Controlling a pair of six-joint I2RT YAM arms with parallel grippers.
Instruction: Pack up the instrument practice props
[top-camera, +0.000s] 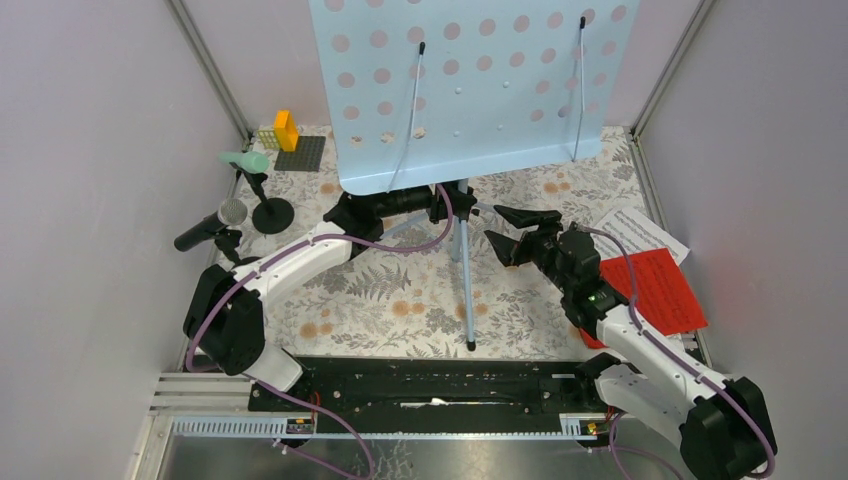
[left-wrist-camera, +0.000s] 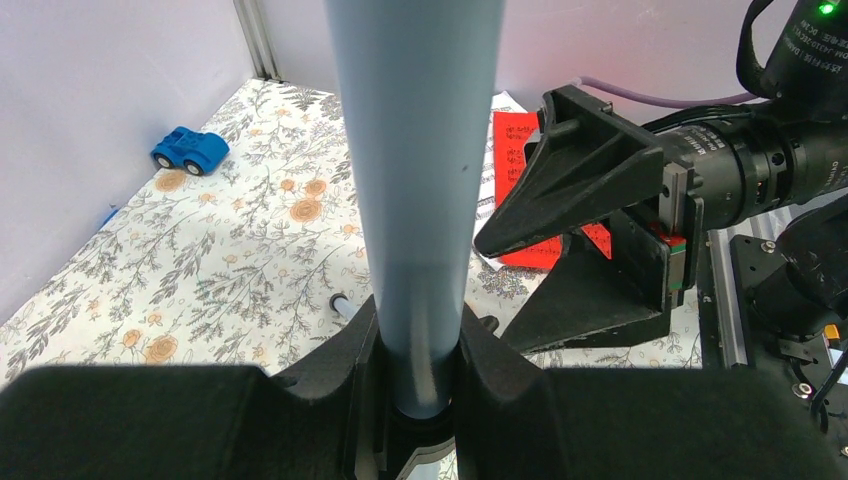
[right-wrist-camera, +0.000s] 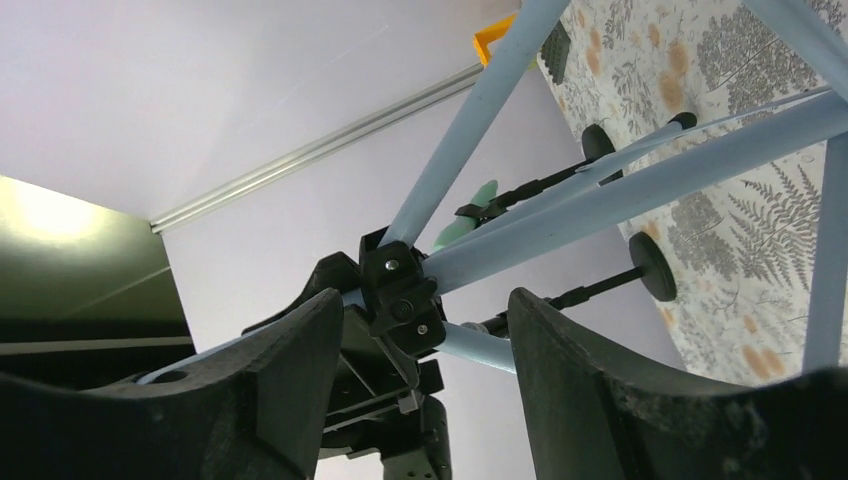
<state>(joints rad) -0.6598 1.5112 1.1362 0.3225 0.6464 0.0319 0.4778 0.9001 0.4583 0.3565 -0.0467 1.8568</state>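
Clamped between the left gripper's (left-wrist-camera: 418, 345) fingers is the pole of the pale blue music rack (top-camera: 470, 90), which stands upright mid-table on spread tripod legs, its perforated desk up. The right gripper (top-camera: 492, 222) stands wide, fingers short of the leg hub (right-wrist-camera: 400, 290), apparently not touching it. Packing looks barely begun: the rack is unfolded, the white sheet (top-camera: 640, 228) and red sheet (top-camera: 660, 290) lie flat at right, and the mint-green microphone (top-camera: 245, 160) and black microphone (top-camera: 205, 232) sit in their holders (top-camera: 272, 214) at left.
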